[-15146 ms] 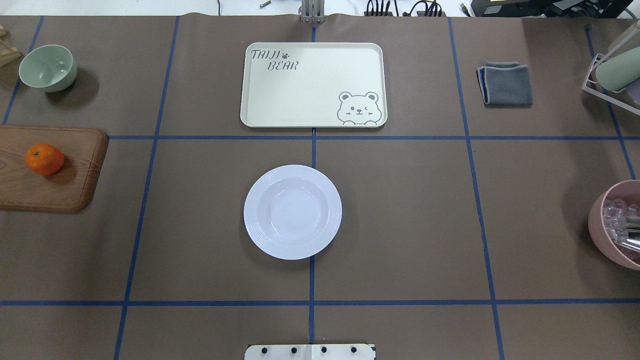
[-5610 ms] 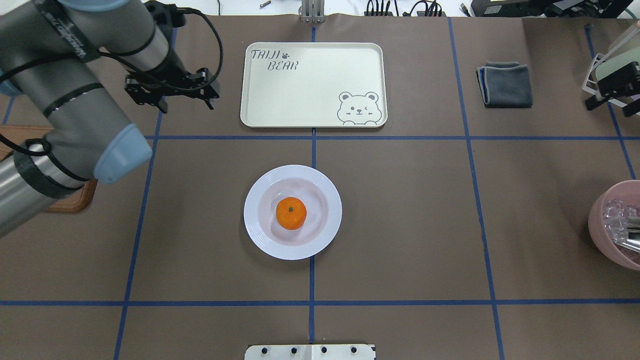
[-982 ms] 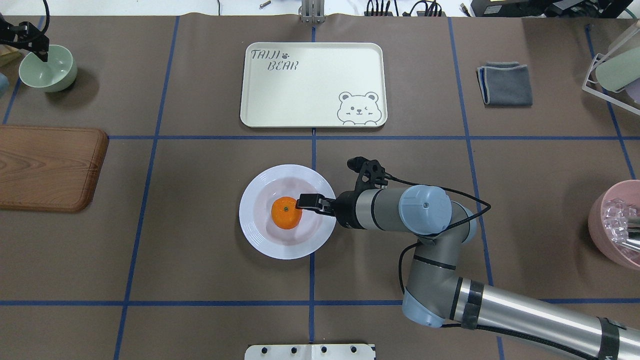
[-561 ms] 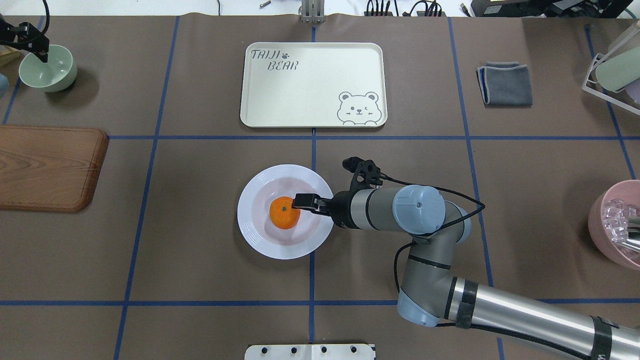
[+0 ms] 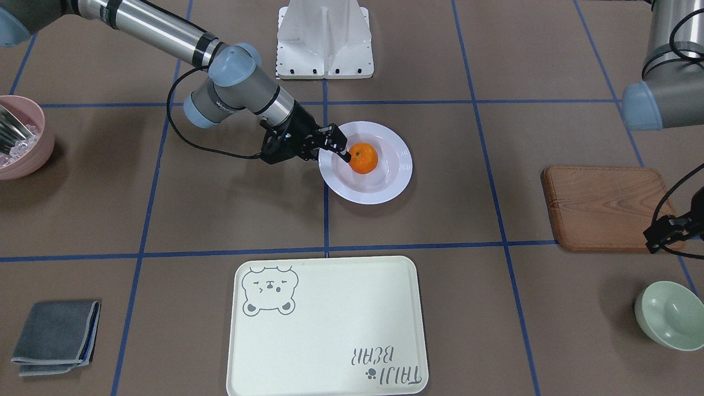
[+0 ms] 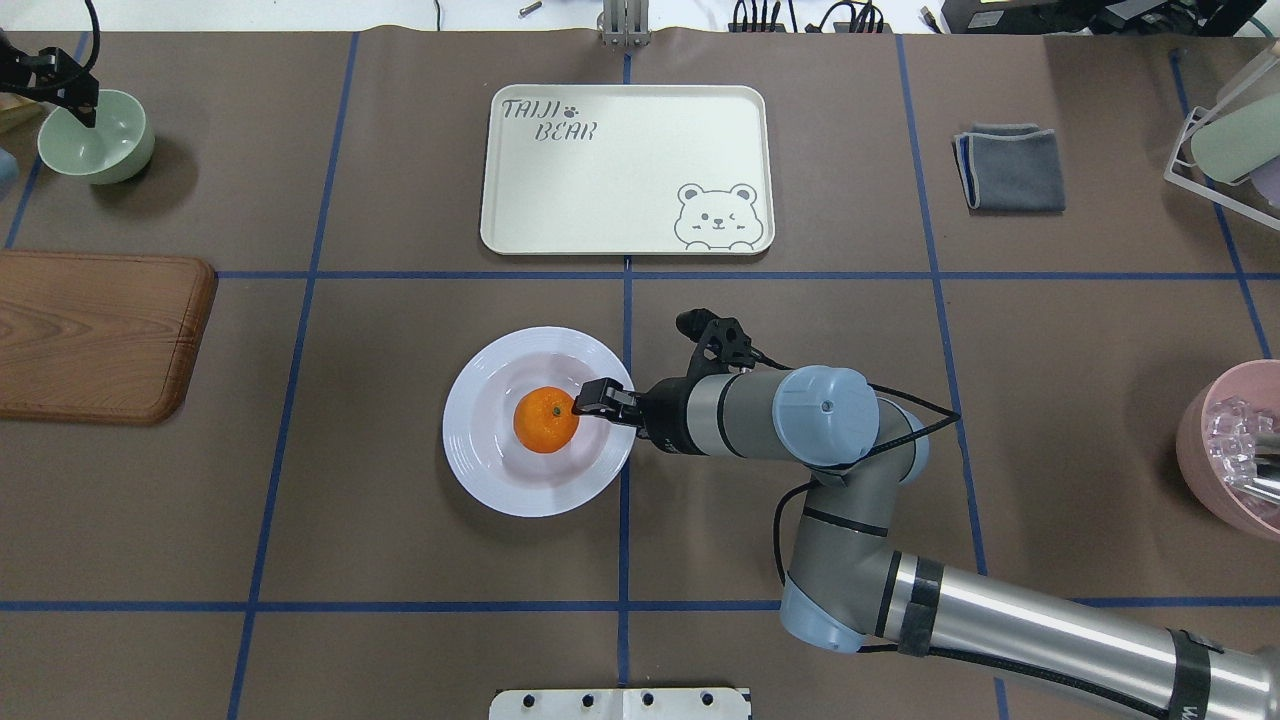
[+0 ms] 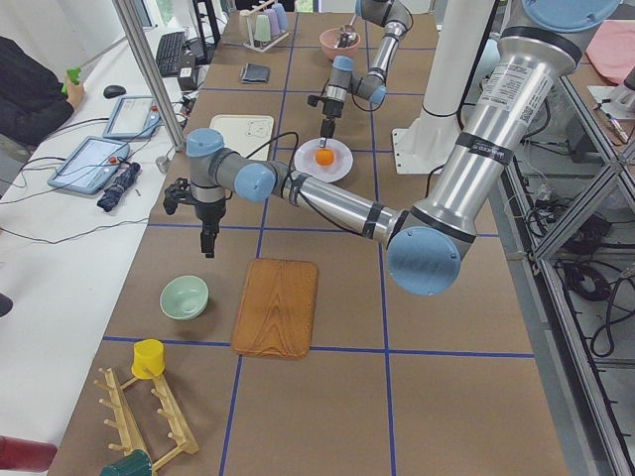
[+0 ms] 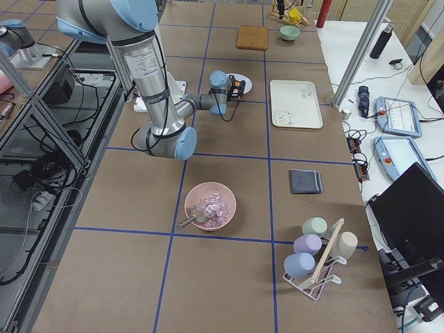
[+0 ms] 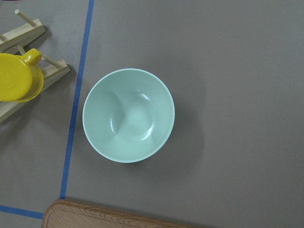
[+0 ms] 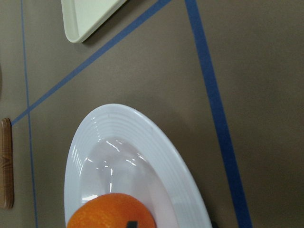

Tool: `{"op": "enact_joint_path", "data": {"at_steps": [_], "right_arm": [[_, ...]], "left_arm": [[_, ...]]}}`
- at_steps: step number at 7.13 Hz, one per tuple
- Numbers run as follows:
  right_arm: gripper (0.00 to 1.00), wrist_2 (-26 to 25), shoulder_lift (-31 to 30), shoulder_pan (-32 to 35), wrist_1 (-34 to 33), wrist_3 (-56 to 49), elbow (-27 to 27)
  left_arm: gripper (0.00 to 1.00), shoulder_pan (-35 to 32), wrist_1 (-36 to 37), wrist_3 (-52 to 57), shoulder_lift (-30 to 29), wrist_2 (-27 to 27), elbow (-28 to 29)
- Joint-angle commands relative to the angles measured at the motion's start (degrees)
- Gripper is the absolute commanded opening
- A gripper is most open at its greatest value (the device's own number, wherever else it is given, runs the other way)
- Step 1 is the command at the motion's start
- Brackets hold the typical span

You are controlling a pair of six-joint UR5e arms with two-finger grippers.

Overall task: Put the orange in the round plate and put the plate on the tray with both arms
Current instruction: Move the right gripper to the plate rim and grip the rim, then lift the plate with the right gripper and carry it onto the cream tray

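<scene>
The orange [image 6: 546, 420] sits in the middle of the round plate [image 6: 480, 475], left of the table's centre line. My right gripper [image 6: 590, 402] reaches in level from the right and is closing on the plate's right rim, its upper finger just short of the orange. The right wrist view shows the ribbed rim [image 10: 152, 137] and the orange [image 10: 109, 211] close up. The tray [image 6: 620, 170] lies beyond the plate with nothing on it. My left gripper [image 6: 75, 95] hangs over the pale green bowl [image 6: 97, 135] at the far left; it is open.
A wooden board [image 6: 100, 335] lies at the left edge. A folded grey cloth [image 6: 1012, 167] is at the back right, a cup rack [image 6: 1230, 140] beyond it. A pink bowl [image 6: 1235, 450] stands at the right edge. A yellow cup [image 9: 16, 76] hangs on a wooden rack beside the green bowl.
The plate with the orange has slid to the left along with my right gripper over the last second. The left arm has stayed over the green bowl.
</scene>
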Motion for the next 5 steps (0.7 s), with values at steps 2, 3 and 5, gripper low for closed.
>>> {"op": "enact_joint_path", "data": {"at_steps": [2, 3, 5], "right_arm": [[0.14, 0.0, 0.2, 0.0, 0.0, 1.6, 1.1], [0.06, 0.0, 0.3, 0.0, 0.0, 1.9, 1.6], [0.0, 0.0, 0.3, 0.1, 0.0, 5.5, 4.4]], "left_arm": [[0.98, 0.1, 0.0, 0.0, 0.1, 1.1, 0.0], [0.98, 0.2, 0.0, -0.1, 0.2, 1.1, 0.1], [0.98, 0.2, 0.0, -0.1, 0.4, 1.1, 0.4]]}}
